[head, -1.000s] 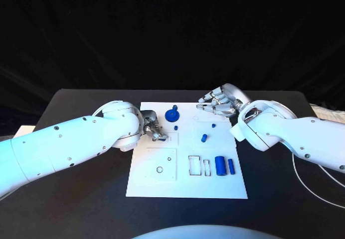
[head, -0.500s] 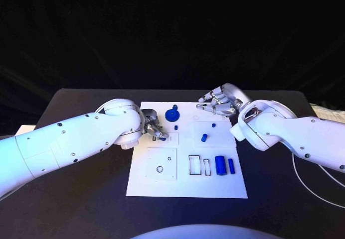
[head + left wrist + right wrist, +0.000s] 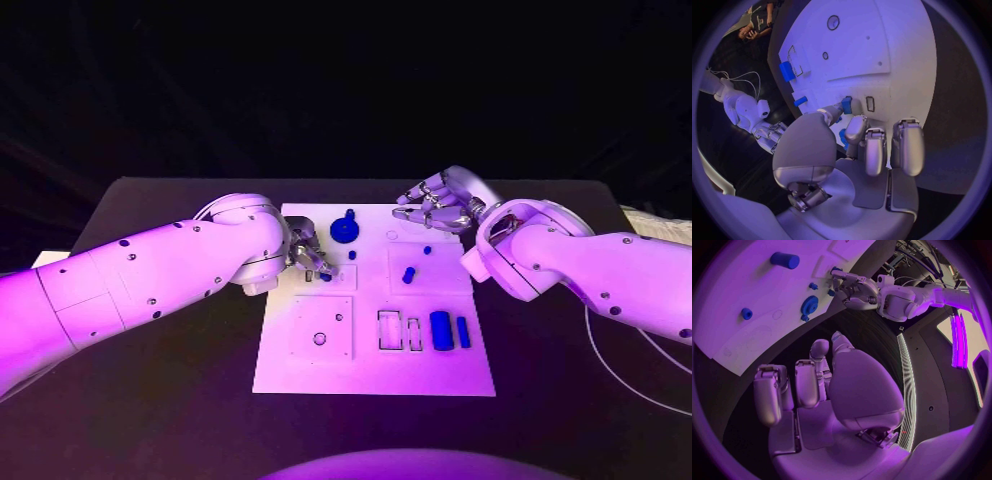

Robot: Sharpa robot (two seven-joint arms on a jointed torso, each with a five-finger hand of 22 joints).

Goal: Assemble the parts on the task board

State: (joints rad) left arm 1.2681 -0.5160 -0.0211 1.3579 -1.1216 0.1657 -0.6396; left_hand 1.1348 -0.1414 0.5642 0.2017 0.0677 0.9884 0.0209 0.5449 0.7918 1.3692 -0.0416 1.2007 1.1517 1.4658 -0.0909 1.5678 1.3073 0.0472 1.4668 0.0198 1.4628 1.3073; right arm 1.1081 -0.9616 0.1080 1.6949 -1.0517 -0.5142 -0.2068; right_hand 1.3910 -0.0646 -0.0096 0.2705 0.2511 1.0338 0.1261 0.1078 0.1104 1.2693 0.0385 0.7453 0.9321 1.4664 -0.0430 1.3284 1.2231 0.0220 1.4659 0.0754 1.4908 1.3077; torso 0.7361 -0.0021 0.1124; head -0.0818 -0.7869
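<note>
The white task board [image 3: 375, 370] lies mid-table. My left hand [image 3: 307, 256] hovers over its left part and pinches a small blue piece [image 3: 846, 105] between thumb and finger, right beside a small rectangular slot [image 3: 869, 103]. A blue peg [image 3: 352, 255] stands just right of that hand, and a blue gear [image 3: 346, 230] sits behind it. My right hand [image 3: 440, 205] hangs at the board's far right corner with its fingers curled in on nothing. A short blue piece [image 3: 410, 275] stands mid-board. A blue cylinder [image 3: 441, 331] and a thin blue bar [image 3: 463, 333] lie at the near right.
Empty outlined slots [image 3: 392, 331] lie left of the cylinder, and a round hole [image 3: 319, 340] is in the near left panel. A white cable [image 3: 635, 350] runs across the table's right side. My right forearm [image 3: 577, 265] overhangs the board's right edge.
My left hand has crept slightly farther over the board with the small blue piece. The right hand has stayed where it was.
</note>
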